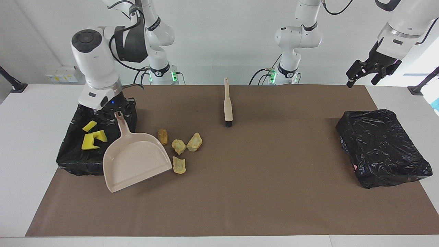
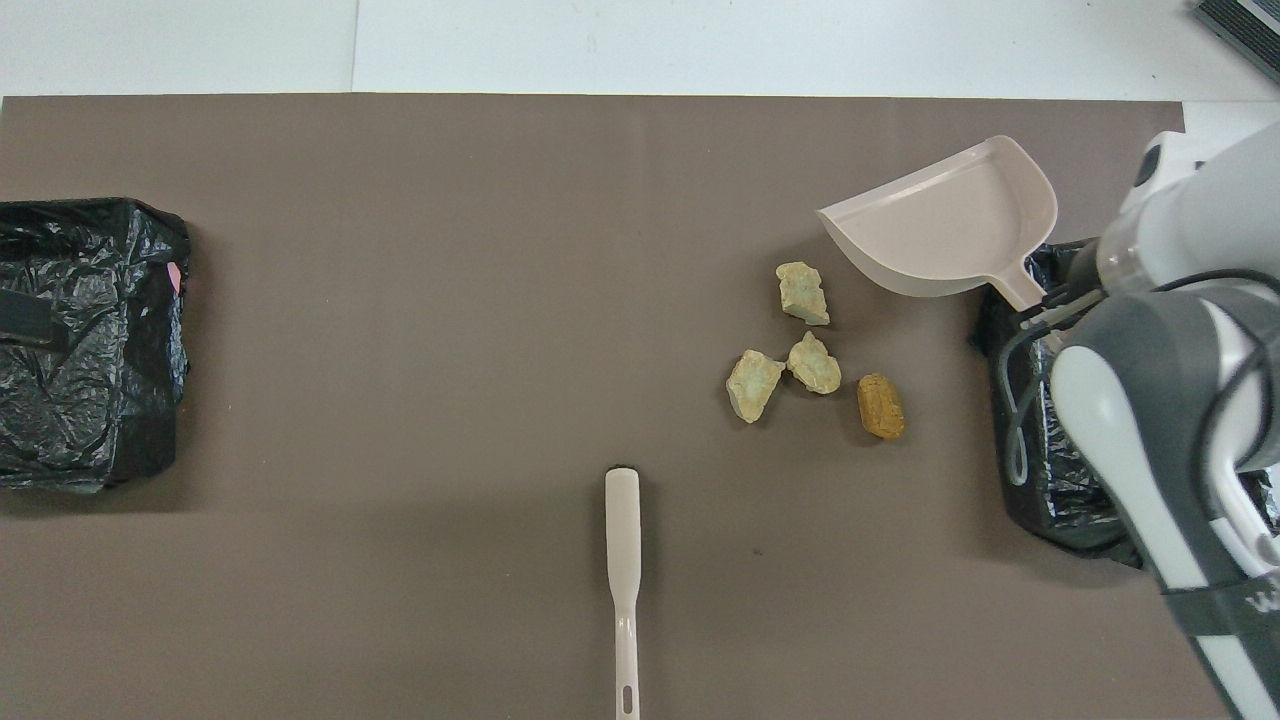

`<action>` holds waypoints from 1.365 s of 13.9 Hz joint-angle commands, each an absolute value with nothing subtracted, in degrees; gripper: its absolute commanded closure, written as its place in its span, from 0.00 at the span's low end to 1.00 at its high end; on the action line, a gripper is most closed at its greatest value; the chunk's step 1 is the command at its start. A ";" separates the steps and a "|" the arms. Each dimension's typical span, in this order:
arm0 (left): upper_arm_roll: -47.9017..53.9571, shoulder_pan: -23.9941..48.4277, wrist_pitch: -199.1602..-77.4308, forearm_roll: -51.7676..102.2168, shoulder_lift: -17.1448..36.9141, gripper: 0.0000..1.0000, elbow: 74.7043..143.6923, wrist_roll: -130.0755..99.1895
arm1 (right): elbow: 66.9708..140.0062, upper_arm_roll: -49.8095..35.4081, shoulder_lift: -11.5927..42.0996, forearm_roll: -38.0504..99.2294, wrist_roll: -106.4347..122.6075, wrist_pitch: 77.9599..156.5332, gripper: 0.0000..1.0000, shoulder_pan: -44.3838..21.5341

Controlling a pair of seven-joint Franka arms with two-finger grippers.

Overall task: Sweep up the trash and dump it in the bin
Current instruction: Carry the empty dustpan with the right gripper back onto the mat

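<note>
Grips the pan (image 1: 137,161) by the tip of its handle with the right gripper (image 1: 117,110), fingers shut tight on it, at the left of the facing frame, just over the upper corner of the bin (image 1: 68,161)

Shows the pan angled down from that handle, open mouth toward the lower right of the facing frame, hollow side up and bare

Cannot tell whether the pan's lip touches the mat (image 1: 257,192)

Puts the pan in the upper right of the overhead frame (image 2: 950,225), with the right arm's white bulk covering much of the bin (image 2: 1030,480) below it

Leaves the yellow sponge bits (image 1: 92,140) inside that bin, on the black liner, left of the pan handle in the facing frame

Leaves four tan lumps (image 1: 178,146) on the mat, left of centre in the facing frame and right of centre in the overhead one (image 2: 815,365); three bunched close together, one (image 1: 179,165) lower in the facing frame, just beside the pan's corner

Holds the left gripper (image 1: 368,72) high in the upper right of the facing frame, fingers spread wide, nothing in them

Finds the second bin (image 1: 380,147) at the right of the facing frame, under a crumpled black liner

Has the brush (image 1: 227,103) flat on the mat at upper centre of the facing frame, bristles toward the lumps, well apart from both grippers
</note>
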State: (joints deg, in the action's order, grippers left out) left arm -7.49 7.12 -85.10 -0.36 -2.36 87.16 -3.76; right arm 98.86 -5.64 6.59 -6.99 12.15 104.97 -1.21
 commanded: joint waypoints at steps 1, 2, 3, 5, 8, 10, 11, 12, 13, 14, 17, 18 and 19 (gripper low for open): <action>-6.94 6.59 -83.94 -1.32 -2.72 0.00 86.75 -3.78 | 97.39 -5.36 9.65 -5.54 -3.19 107.13 1.00 -8.58; -6.94 6.59 -83.94 -1.32 -2.72 0.00 86.75 -3.78 | 96.86 -5.36 10.80 -5.62 -8.47 108.36 1.00 -11.40; -6.94 6.59 -83.94 -1.32 -2.72 0.00 86.75 -3.78 | 96.59 -5.36 11.59 -5.28 -11.74 109.15 1.00 -13.60; -6.94 6.59 -83.94 -1.32 -2.73 0.00 86.75 -3.78 | 95.46 -5.45 13.78 -4.66 -18.16 110.12 1.00 -18.17; -6.94 6.59 -83.94 -1.32 -2.72 0.00 86.75 -3.78 | 89.58 -5.36 20.02 -4.75 -29.42 111.71 1.00 -24.68; -6.94 6.59 -83.94 -1.32 -2.72 0.00 86.75 -3.78 | 86.23 -5.36 23.98 -5.27 -34.17 113.37 1.00 -28.11; -6.94 6.59 -83.94 -1.32 -2.72 0.00 86.75 -3.78 | 85.26 -5.27 25.91 -5.45 -35.67 114.77 1.00 -29.87; -6.94 6.59 -83.94 -1.32 -2.72 0.00 86.75 -3.78 | 84.64 -5.10 27.75 -5.45 -37.34 116.26 1.00 -31.10; -6.94 6.59 -83.94 -1.32 -2.81 0.00 86.75 -3.78 | 83.42 -4.92 29.77 -5.71 -39.01 117.15 1.00 -32.33; -6.94 6.59 -83.94 -1.32 -2.81 0.00 86.75 -3.78 | 82.19 -4.83 31.53 -7.11 -40.07 117.51 1.00 -33.47; -6.94 6.59 -83.94 -1.32 -2.72 0.00 86.75 -3.78 | 82.18 -4.92 31.99 -10.54 -40.69 117.07 0.16 -33.84; -6.94 6.59 -83.94 -1.32 -2.72 0.00 86.75 -3.78 | 82.09 -4.83 31.56 -10.72 -40.69 116.55 0.00 -33.66; -6.94 6.59 -83.94 -1.32 -2.72 0.00 86.75 -3.78 | 82.09 -4.83 30.68 -10.72 -40.61 116.02 0.00 -33.14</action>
